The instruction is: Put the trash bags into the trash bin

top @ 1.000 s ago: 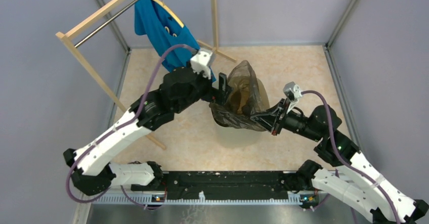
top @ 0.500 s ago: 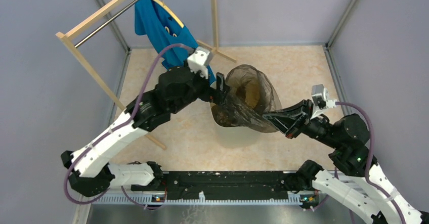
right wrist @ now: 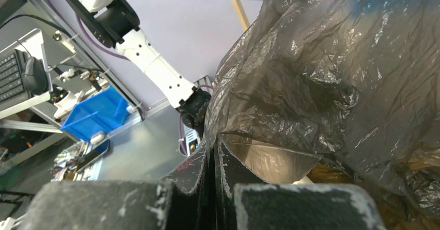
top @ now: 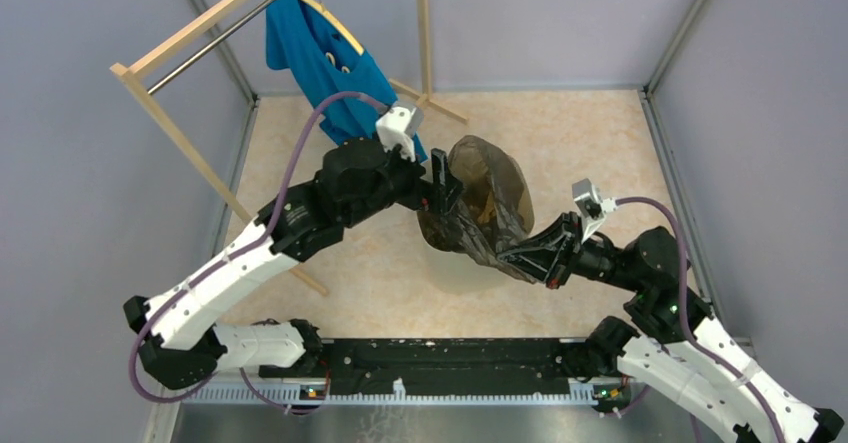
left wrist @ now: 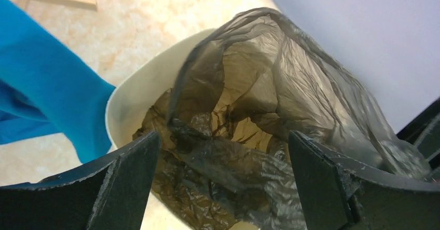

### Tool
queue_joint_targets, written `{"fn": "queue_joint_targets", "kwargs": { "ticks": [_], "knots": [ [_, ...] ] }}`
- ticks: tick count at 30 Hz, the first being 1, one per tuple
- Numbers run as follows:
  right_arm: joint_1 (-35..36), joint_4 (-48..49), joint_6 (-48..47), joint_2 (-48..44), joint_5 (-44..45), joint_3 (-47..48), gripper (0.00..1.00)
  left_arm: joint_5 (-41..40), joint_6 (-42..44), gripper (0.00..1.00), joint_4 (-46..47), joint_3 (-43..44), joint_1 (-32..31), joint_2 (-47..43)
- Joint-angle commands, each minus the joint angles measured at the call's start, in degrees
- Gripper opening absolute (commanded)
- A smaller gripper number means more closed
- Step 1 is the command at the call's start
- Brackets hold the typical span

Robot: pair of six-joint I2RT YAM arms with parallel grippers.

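The dark, glossy, see-through trash bag (top: pixel 487 203) billows over the cream trash bin (top: pixel 462 273), its lower part sunk inside the bin (left wrist: pixel 129 97). My right gripper (top: pixel 508 256) is shut on the bag's near right edge, just above the bin's rim; in the right wrist view the film (right wrist: pixel 332 69) runs up out of the pinched jaws (right wrist: pixel 214 149). My left gripper (top: pixel 440 185) stands open at the bag's left side. In its wrist view the crumpled bag (left wrist: pixel 270 84) lies between and beyond the two fingers (left wrist: pixel 124 183), with nothing gripped.
A wooden clothes rack (top: pixel 190 38) stands at the back left with a blue shirt (top: pixel 320 58) on a hanger, close behind my left wrist. One rack leg (top: pixel 265 233) passes under the left arm. Grey walls enclose the floor (top: pixel 600 143).
My right gripper, which had pulled the bag's edge out to the right, has come back toward the bin and lower. The bag's wide mouth has narrowed. The left gripper has barely moved.
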Motion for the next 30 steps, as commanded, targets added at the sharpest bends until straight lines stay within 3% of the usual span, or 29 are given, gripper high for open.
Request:
{"fn": "queue_joint_targets", "kwargs": {
  "ticks": [1, 4, 6, 10, 12, 17, 20, 23, 30],
  "knots": [
    [0.0, 3.1, 1.8, 0.0, -1.3, 0.1, 0.00, 2.2, -1.7, 0.99, -0.2, 1.5, 0.1, 3.6],
    [0.0, 1.2, 1.7, -0.6, -0.6, 0.5, 0.00, 2.5, -0.7, 0.92, -2.2, 1.8, 0.1, 5.9],
    [0.0, -0.3, 1.4, -1.0, 0.2, 0.9, 0.00, 3.1, -0.5, 0.80, -2.5, 0.9, 0.1, 6.1],
    [0.0, -2.8, 1.0, -2.1, 2.9, 1.4, 0.00, 2.1, -1.0, 0.46, -2.3, -1.7, 0.1, 3.2],
    [0.0, -6.3, 1.1, -2.4, 8.9, 2.2, 0.00, 0.9, -1.8, 0.29, -1.7, -3.8, 0.1, -0.1],
    [0.0, -13.4, 6.8, -3.6, 20.7, 2.1, 0.01, 1.5, -4.8, 0.00, 4.2, -13.7, 0.1, -10.0],
    [0.1, -14.8, 8.5, -3.8, 21.4, 2.2, 0.04, 3.2, -6.3, 0.00, 8.6, -19.6, 0.1, -16.1],
    [0.0, -17.8, 9.8, -3.8, 23.9, 4.0, 0.15, 4.2, -7.3, 0.00, 11.3, -24.0, 0.1, -21.2],
    [0.0, -25.1, 10.9, -3.3, 30.5, 7.3, 0.12, 7.7, -10.8, 0.00, 17.0, -34.0, 0.1, -30.5]
  ]
}}
